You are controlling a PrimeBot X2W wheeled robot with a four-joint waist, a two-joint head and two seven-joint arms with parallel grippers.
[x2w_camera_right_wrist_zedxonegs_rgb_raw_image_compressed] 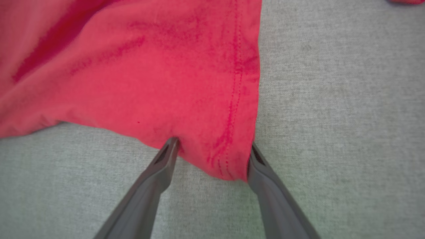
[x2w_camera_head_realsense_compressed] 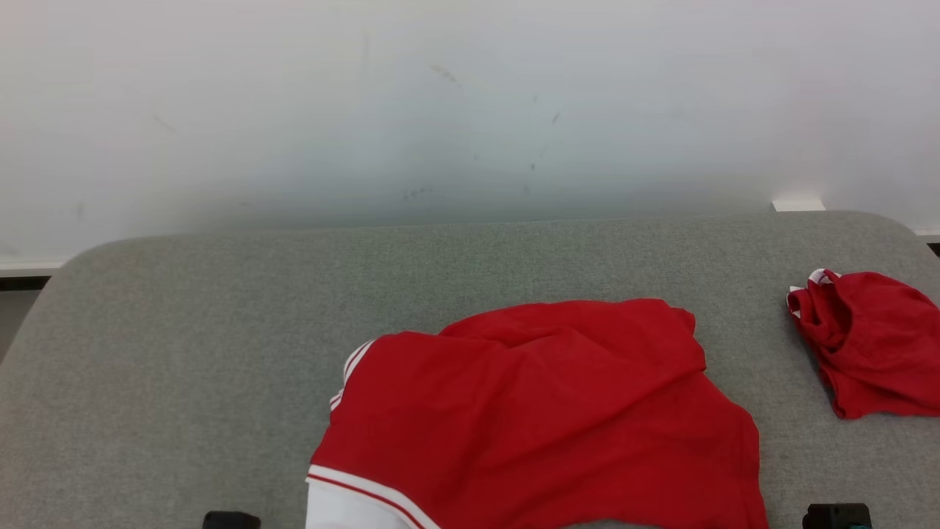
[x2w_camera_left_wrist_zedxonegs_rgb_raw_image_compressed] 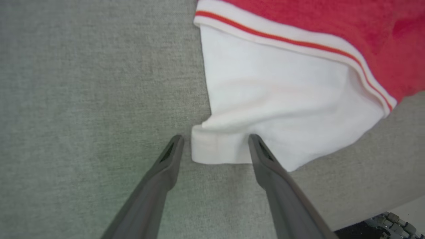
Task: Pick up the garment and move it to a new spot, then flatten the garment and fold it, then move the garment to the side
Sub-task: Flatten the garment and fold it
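The left gripper [x2w_camera_left_wrist_zedxonegs_rgb_raw_image_compressed: 215, 137] is holding its fingers spread and released, straddling the cuff corner of the white sleeve [x2w_camera_left_wrist_zedxonegs_rgb_raw_image_compressed: 282, 99] of the red shirt [x2w_camera_head_realsense_compressed: 543, 411], while the right gripper [x2w_camera_right_wrist_zedxonegs_rgb_raw_image_compressed: 213, 142], equally slack and grasping nothing, is straddling the shirt's stitched hem corner [x2w_camera_right_wrist_zedxonegs_rgb_raw_image_compressed: 229, 159]. The shirt is lying rumpled at the near middle of the grey table [x2w_camera_head_realsense_compressed: 183, 353], and a second red garment [x2w_camera_head_realsense_compressed: 874, 345] is sitting bunched well apart, farther back on the right.

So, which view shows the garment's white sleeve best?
The left wrist view: the white sleeve lies spread out, its cuff corner between the open left gripper fingers. The head view catches just a cut-off piece of it at the bottom edge. The right wrist view shows the garment's red hem instead.
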